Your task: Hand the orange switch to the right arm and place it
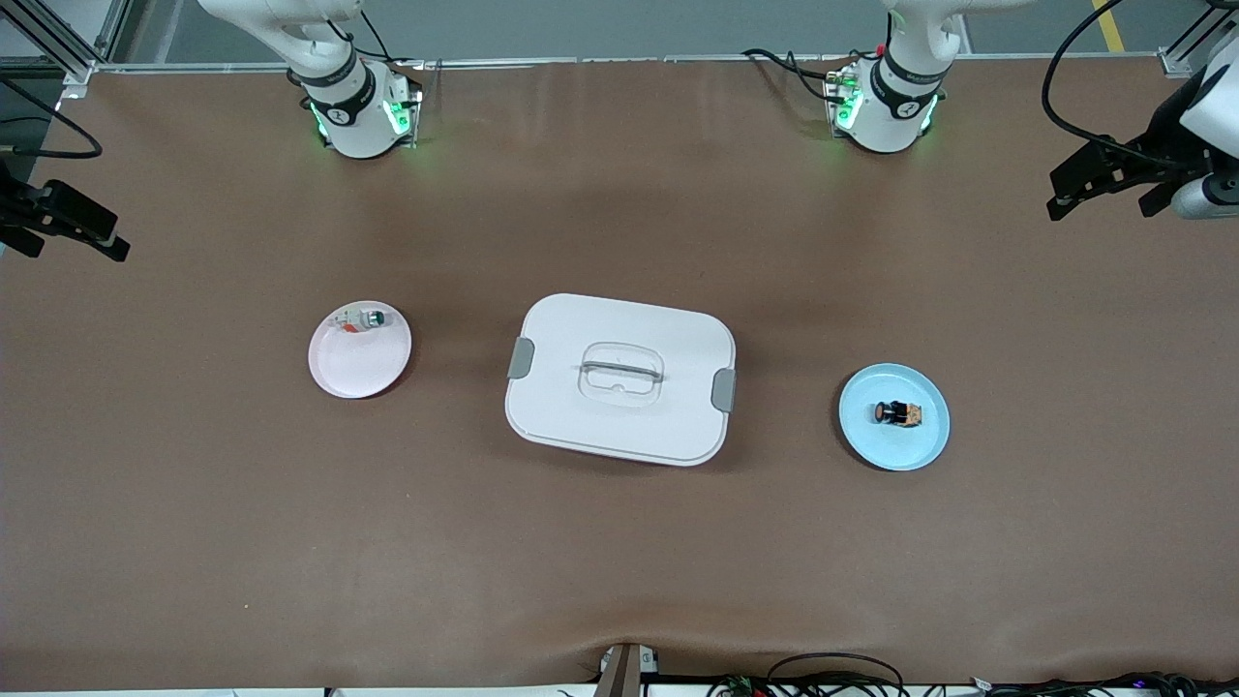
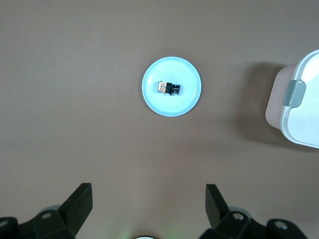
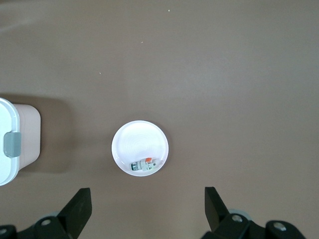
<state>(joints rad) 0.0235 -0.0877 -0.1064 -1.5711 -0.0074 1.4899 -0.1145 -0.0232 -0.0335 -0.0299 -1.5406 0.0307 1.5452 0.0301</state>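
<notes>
two plates (image 1: 360, 368), one lidded box (image 1: 619, 379), two switches (image 1: 897, 413)

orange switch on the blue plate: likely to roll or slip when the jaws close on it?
The orange switch lies on its side on the blue plate, and part of its body looks round, so a nudge may roll it. It looks small and rigid, probably light. The plate's smooth surface may let it skid; closing across its blockier end seems safer.

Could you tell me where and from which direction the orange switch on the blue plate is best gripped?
Grip the orange switch across its black middle, coming straight down. It lies on its side on the blue plate, so its flanks seem free. The left end effector, open, looks best placed.
</notes>
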